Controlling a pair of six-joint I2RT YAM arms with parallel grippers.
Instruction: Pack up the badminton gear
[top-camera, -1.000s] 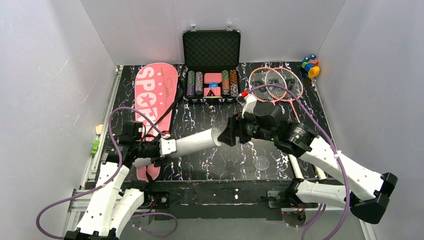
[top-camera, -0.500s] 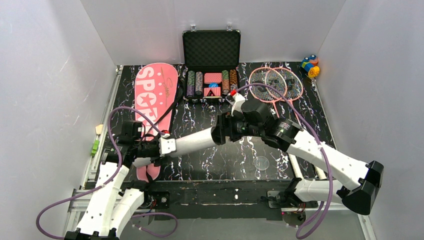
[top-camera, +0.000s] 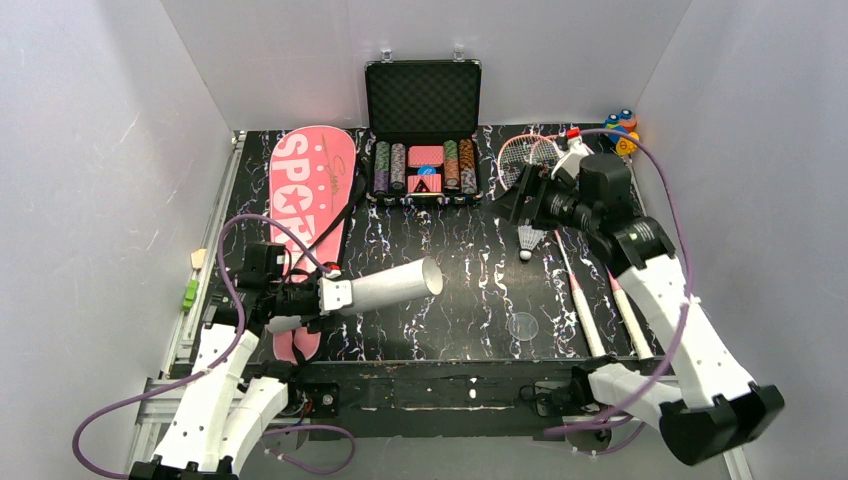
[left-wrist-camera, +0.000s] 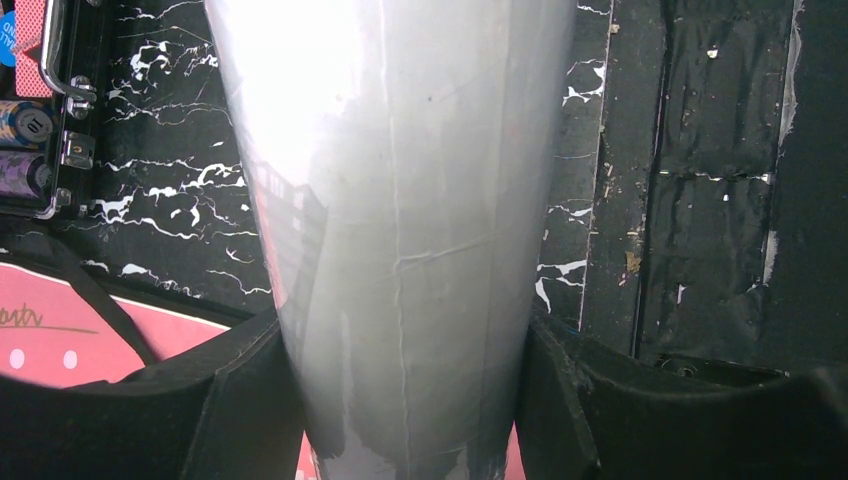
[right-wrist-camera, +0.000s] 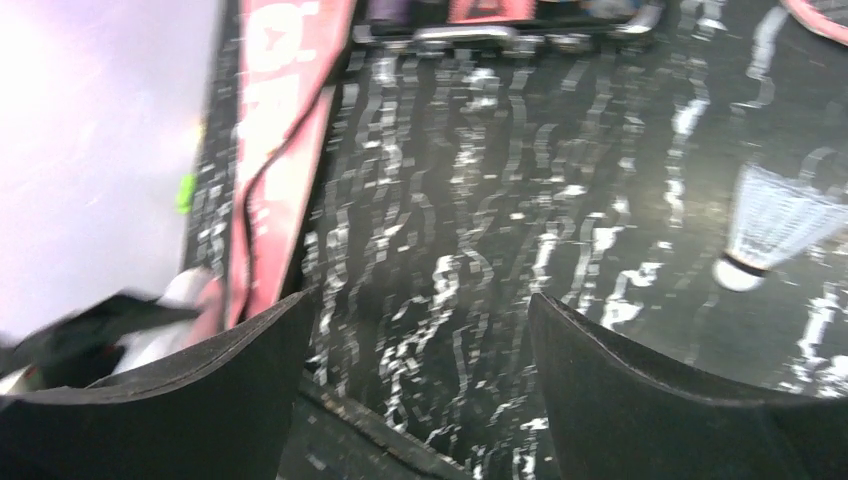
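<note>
No longer at tube mouth w/ R gripper: now back-right over rackets, fingers wide, nothing btwn. Reads as one drop-in done, next pick due: shuttle on table just by R gripper, cork toward near edge. Clamps tube's near end in L gripper, fingers snug on both sides, mouth tilted up toward table centre. Tube: long, white-grey, glossy, faint seam along side. Rackets not yet in cover, flat at back-right.
</note>
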